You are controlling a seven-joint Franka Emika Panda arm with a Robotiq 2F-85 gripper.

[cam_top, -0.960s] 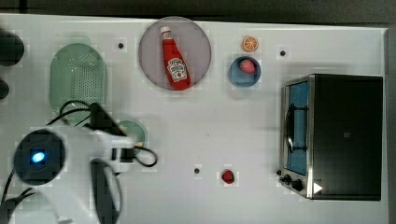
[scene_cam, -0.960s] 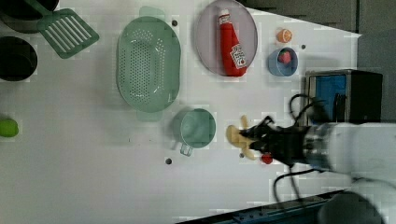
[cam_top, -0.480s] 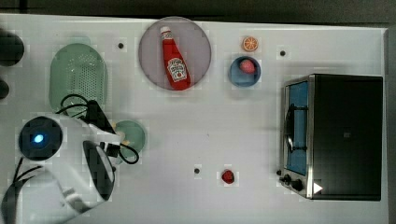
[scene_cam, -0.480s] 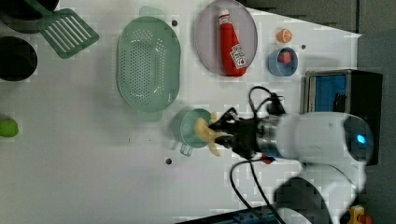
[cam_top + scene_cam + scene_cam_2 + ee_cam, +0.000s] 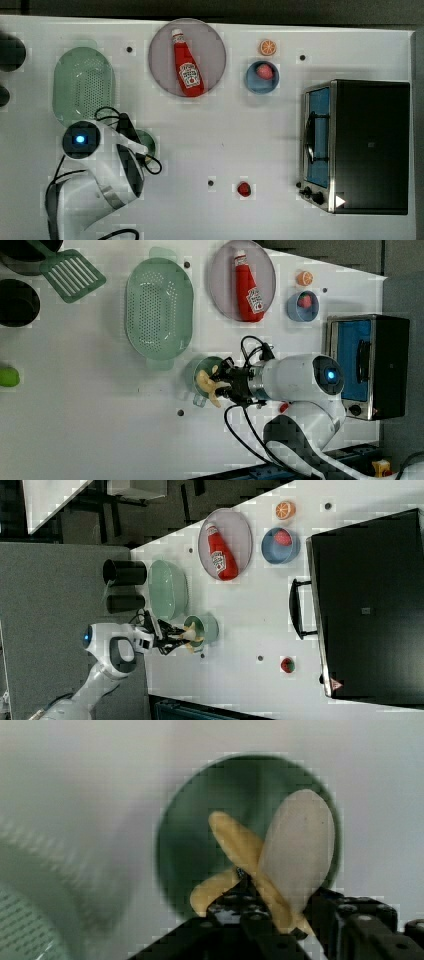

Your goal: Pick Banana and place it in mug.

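Banana (image 5: 206, 385) hung over mug (image 5: 196, 374), gripper (image 5: 223, 385) fingers pinching it; off-centre release risked rim bounce-out.

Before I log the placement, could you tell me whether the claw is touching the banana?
Touching. In the wrist view the banana sits wedged in the claw, over the mug opening.
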